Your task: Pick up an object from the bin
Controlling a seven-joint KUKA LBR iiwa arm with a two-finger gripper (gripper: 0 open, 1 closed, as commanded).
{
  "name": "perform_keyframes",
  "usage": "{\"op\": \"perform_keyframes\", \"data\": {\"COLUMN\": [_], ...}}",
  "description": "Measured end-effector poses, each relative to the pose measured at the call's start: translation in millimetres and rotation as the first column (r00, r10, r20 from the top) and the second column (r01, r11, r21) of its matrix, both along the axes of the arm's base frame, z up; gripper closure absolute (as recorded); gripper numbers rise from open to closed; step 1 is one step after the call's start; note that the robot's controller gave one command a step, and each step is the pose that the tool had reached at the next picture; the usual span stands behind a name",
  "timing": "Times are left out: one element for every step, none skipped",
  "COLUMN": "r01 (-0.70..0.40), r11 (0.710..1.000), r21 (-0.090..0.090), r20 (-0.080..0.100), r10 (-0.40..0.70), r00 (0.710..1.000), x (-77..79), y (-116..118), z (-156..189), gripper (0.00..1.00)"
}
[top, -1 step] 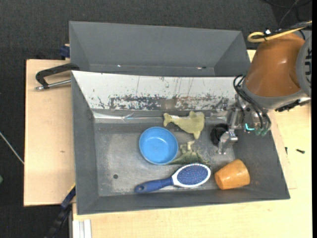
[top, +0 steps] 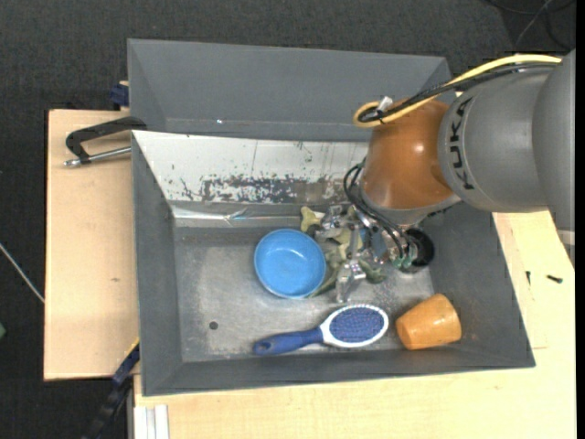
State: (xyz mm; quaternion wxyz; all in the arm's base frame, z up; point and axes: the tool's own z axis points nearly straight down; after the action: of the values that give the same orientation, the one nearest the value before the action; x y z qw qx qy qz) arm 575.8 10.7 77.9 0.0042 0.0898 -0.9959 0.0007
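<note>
Metal tool point(top: 351, 273): low in the middle of the bin, a little toward its right wall, a cluster of bright metal parts and thin wires; whether it is spread or pressed together cannot be told, nor whether anything sits in it
Orange cover point(top: 407, 163): rounded shell on the wrist right above the tool, over the far right part of the bin
Grey arm point(top: 512, 144): thick, reaching in across the bin's right edge, with a yellow cable point(top: 475, 69) running along its top
Blue bowl point(top: 289, 263): round, upright, open side up, the thing nearest the tool; it lies mid-bin just left of the tool, its right rim against or almost against the metal parts, which of the two cannot be told
Olive thing point(top: 315, 219): small, pale green-brown, irregular, just beyond the bowl's far right rim, near the foot of the far wall, close to the tool; its kind cannot be made out
Black thing point(top: 418, 250): small, dark, roundish, just right of the tool, partly under the wrist
Blue brush point(top: 324, 334): lying flat along the near edge, oval head with a blue bristle pad in a white rim just in front of the tool, handle pointing toward the near left corner
Orange cup point(top: 430, 323): on its side by the near right corner, just right of the brush head
Grey bin point(top: 201, 291): metal, far wall scuffed and speckled
</note>
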Motion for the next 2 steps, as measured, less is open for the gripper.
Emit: {"op": "perform_keyframes", "data": {"r01": [-0.087, -0.106], "r11": [0.996, 0.994], "r21": [0.005, -0.009], "r20": [0.023, 0.053], "r10": [0.087, 0.106], "r00": [0.996, 0.993], "x": [-36.2, -67.1], "y": [72.8, 93.0], "z": [-2.8, 0.8], "gripper": [0.0, 0.0]}}
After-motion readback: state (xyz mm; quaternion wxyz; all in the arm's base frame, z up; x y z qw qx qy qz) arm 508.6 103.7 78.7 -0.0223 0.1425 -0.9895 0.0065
